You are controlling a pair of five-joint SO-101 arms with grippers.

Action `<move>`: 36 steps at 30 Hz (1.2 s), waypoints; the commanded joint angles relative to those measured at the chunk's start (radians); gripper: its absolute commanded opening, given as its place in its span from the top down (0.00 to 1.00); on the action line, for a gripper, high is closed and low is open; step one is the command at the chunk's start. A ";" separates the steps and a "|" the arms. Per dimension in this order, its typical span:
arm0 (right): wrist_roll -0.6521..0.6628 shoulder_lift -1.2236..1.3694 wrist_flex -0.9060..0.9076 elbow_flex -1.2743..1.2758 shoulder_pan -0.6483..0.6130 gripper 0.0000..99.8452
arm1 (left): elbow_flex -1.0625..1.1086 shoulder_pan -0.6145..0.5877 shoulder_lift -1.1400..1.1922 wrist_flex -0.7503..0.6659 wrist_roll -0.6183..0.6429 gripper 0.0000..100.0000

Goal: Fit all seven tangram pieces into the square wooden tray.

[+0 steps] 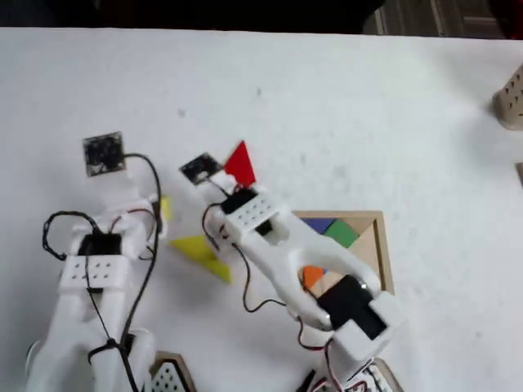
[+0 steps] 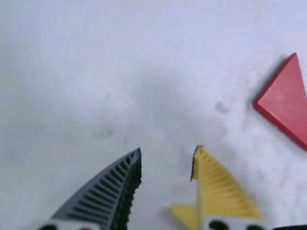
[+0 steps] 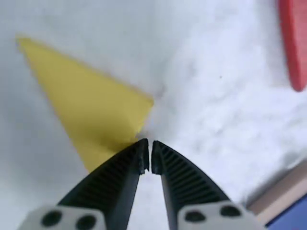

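Observation:
A yellow triangle (image 1: pixel 200 251) lies flat on the white table between the two arms. My right gripper (image 3: pixel 147 149) is shut with nothing in it, its tips just off a corner of the yellow triangle (image 3: pixel 91 108). A red triangle (image 1: pixel 239 163) lies farther back, past the right arm (image 1: pixel 274 241). My left gripper (image 2: pixel 165 154) hangs open over bare table, one finger black, the other yellow, and the red triangle (image 2: pixel 288 103) lies off to its side. The square wooden tray (image 1: pixel 377 245) holds blue, green, orange and pale pieces, partly hidden by the right arm.
The tray's wooden edge (image 3: pixel 280 189) lies close beside the right gripper. Cables trail over the left arm (image 1: pixel 94 269). A pale wooden object (image 1: pixel 511 98) stands at the far right edge. Open white table stretches behind both arms.

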 commanded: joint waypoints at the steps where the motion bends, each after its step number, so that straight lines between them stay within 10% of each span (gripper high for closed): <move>1: -0.006 -0.128 0.048 -0.018 0.064 0.98 | -0.011 0.096 -0.041 0.049 0.011 0.80; 7: -0.006 -0.223 0.015 0.035 0.188 0.98 | -0.017 0.220 -0.041 0.212 -0.003 0.80; 12: -0.006 -0.202 -0.015 0.043 0.211 0.98 | -0.037 0.306 -0.041 0.353 -0.333 0.69; 20: -0.006 -0.200 -0.015 0.043 0.211 0.98 | 0.011 0.255 -0.031 0.181 -0.546 0.65; 30: -0.005 -0.206 -0.012 0.043 0.211 0.98 | 0.005 0.259 -0.041 0.256 0.199 0.65; 36: -0.005 -0.208 -0.010 0.044 0.211 0.98 | 0.051 0.340 -0.018 0.222 0.373 0.64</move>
